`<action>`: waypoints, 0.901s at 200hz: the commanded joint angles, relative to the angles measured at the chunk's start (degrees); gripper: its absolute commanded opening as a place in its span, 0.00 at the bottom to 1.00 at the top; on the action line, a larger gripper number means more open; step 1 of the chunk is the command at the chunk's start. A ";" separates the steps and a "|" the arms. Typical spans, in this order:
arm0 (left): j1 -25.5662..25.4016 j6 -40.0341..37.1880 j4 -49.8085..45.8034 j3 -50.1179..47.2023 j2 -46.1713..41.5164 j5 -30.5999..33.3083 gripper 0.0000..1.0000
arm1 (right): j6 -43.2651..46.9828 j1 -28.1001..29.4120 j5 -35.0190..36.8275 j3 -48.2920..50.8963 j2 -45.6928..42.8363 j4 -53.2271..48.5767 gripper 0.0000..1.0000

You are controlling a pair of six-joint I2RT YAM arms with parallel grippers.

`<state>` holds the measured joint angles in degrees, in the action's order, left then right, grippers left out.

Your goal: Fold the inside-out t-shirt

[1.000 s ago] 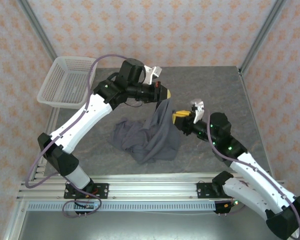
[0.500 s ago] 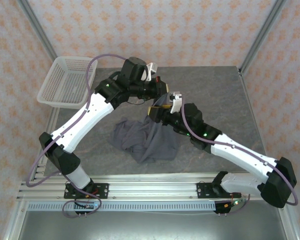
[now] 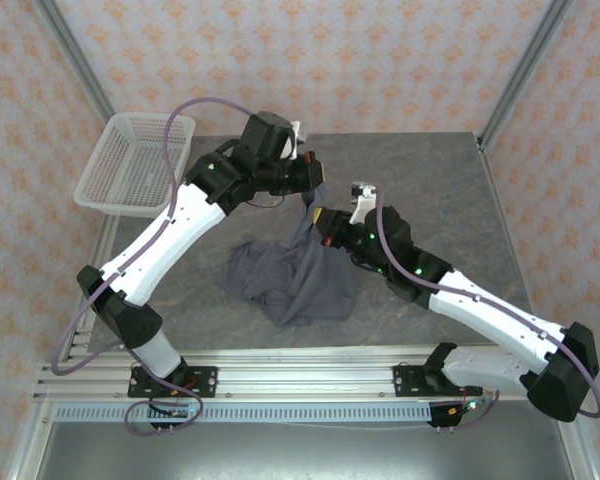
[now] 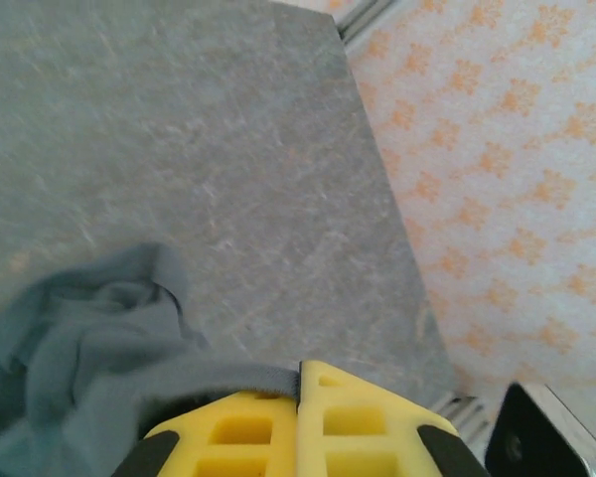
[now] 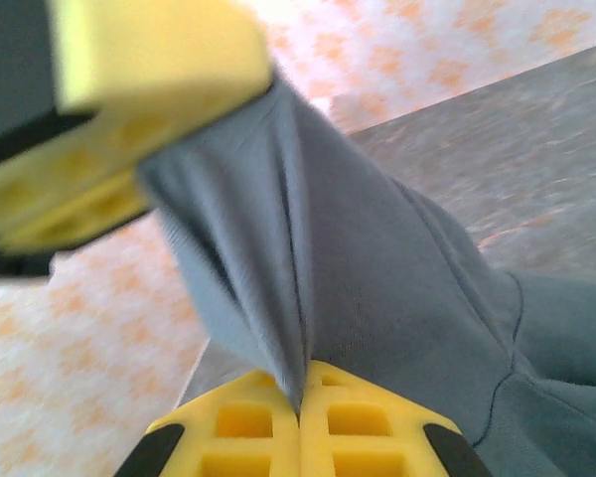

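**Both end effectors meet at a raised fold of the shirt**

From above I see the inside-out t-shirt (image 3: 298,285) bunched in a dark grey heap on the desk (image 3: 430,170), towards the near edge and roughly midway across. One part of the cloth stands up from the heap in a narrow ridge. The left end effector (image 3: 314,186) is at the top of that ridge, its arm reaching in from the left. The right end effector (image 3: 325,222) is just below it, against the same raised cloth, its arm coming in from the right. A white mesh basket (image 3: 130,165) sits at the desk's far left corner, overhanging the edge and well apart from the shirt.
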<state>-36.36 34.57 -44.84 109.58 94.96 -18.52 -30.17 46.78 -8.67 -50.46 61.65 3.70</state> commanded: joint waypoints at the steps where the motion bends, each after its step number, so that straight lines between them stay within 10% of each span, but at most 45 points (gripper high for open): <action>1: 1.58 -10.34 -4.68 4.45 1.59 10.47 0.30 | 0.22 -0.07 -9.70 0.71 -2.23 -0.34 0.00; 38: 5.37 -16.22 -5.59 0.28 -0.34 13.63 0.58 | -5.55 -3.90 -7.02 1.89 -5.46 -1.83 0.00; 83: 6.89 -22.00 4.29 -15.10 -10.18 -23.42 0.86 | -10.94 -10.26 -7.24 0.22 -4.18 -4.63 0.00; 108: 4.14 -21.03 -0.26 -17.04 -8.87 -12.49 0.88 | -10.58 -10.31 -11.33 0.71 -3.40 -1.29 0.00; 147: 3.90 -15.39 9.01 -20.43 -4.01 -20.60 0.63 | -10.97 -10.31 -13.21 -0.34 -2.51 -1.07 0.00; 180: 3.75 -13.96 10.66 -18.75 -2.54 -18.92 0.17 | -9.72 -10.27 -10.97 -0.36 -3.02 -4.63 0.00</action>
<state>-32.56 19.09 -38.37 89.73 92.64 -36.36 -40.49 36.58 -20.21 -48.97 59.13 -0.03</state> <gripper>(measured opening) 0.353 0.041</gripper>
